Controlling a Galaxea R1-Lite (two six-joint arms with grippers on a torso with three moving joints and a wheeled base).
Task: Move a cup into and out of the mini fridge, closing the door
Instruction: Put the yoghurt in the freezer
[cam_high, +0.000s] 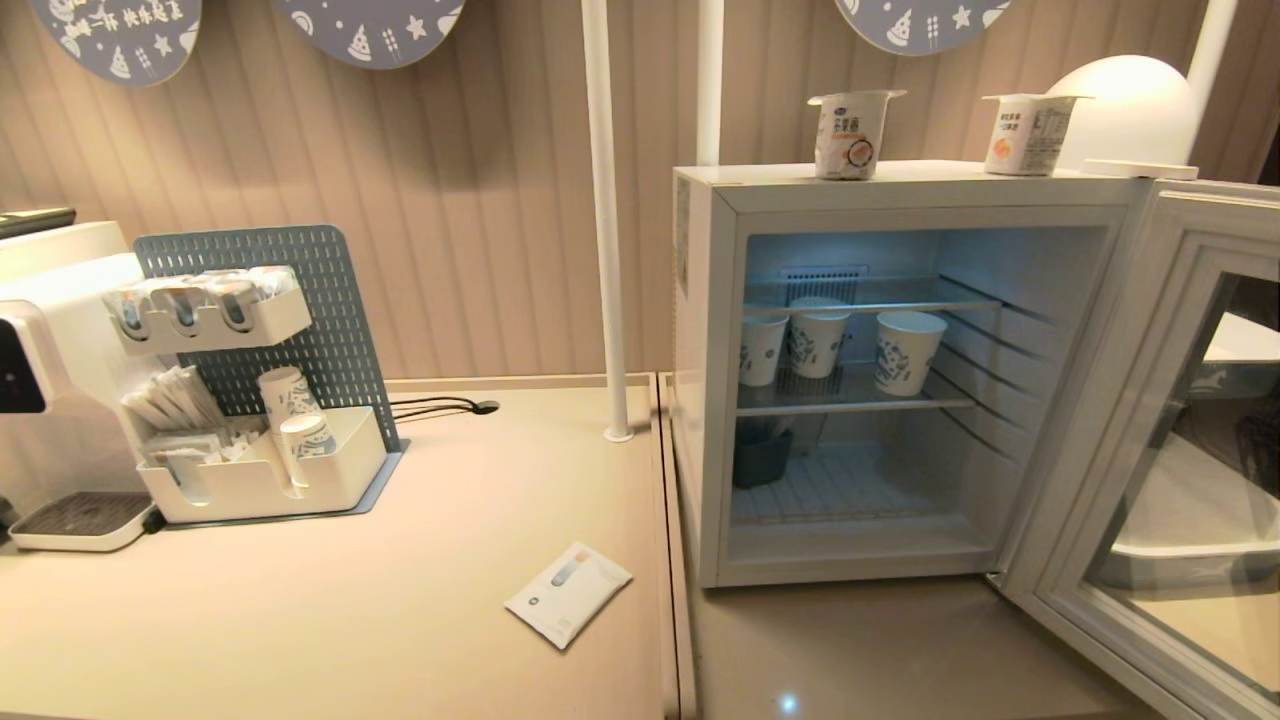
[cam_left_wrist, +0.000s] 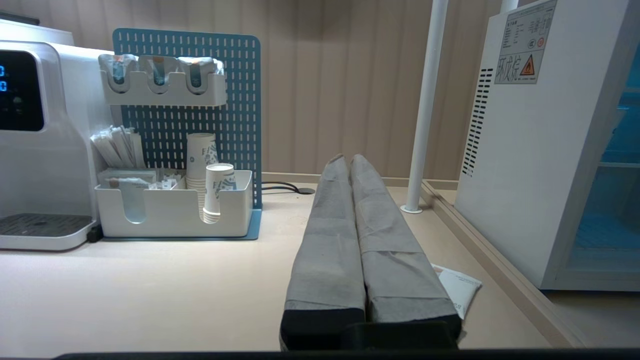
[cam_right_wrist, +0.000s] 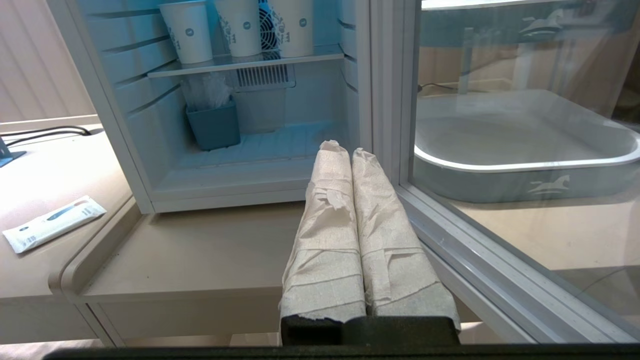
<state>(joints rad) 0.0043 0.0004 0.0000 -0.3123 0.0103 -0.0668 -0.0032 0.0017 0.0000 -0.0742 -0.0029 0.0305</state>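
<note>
Fridge (cam_high: 700, 400): on right counter, interior lit.
Door (cam_high: 1150, 420): swung wide open to the right.
Cups (cam_high: 910, 350): three on middle shelf.
Left gripper (cam_left_wrist: 348, 159): pressed together, empty, above left counter.
Right gripper (cam_right_wrist: 344, 149): pressed together, empty, near fridge's open front.

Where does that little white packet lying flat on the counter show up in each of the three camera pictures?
Head view: the white packet lies low centre, left of the mini fridge.
Left wrist view: only a corner shows, behind the shut left gripper.
Right wrist view: at the far left edge.
Shared landmark: the mini fridge.
</note>
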